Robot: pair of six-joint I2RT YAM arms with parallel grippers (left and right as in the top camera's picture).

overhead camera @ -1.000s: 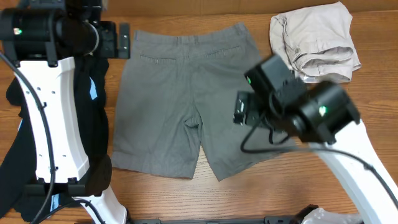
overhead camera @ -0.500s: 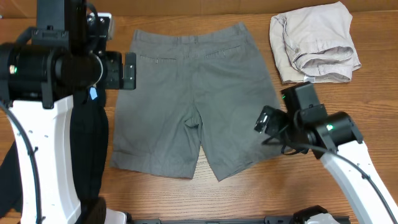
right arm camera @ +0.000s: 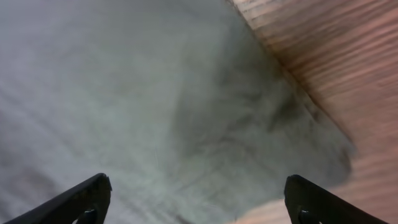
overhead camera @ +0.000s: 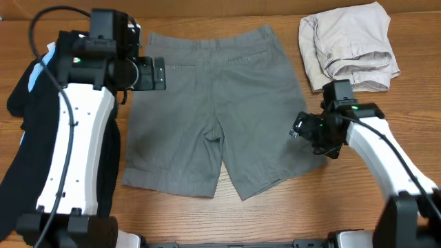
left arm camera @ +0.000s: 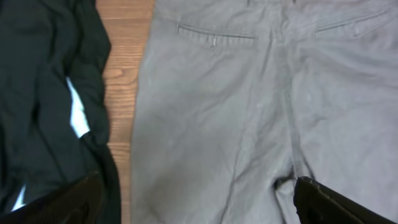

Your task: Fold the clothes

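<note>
**Grey shorts lie flat on the counter, first fold yet to come**

The grey shorts lie spread flat and back side up in the centre of the overhead frame. Their waistband is toward the top edge and both legs point toward the bottom, on a wooden counter. The cloth looks like a light woven cotton: soft, limp and unlikely to slip. It would probably sag from any single pinch, so it is best lifted at two points at once. The waistband and the stitched leg hems appear to be the thickest, firmest parts. Their outer corners are likely the safest places to take hold, pinching through both layers so the underside does not trail.

The right fingers are spread wide and sit low over the outer hem corner of the leg at middle right, where cloth gives way to bare wood. The blurred wrist view does not show whether they touch it. The left fingers, equally wide apart and holding nothing, hover above the upper-left part of the shorts near a back pocket.

A beige garment lies bundled in the upper right corner, apart from the shorts. A black garment with a light-blue stripe lies along the left edge, just beside them.
</note>
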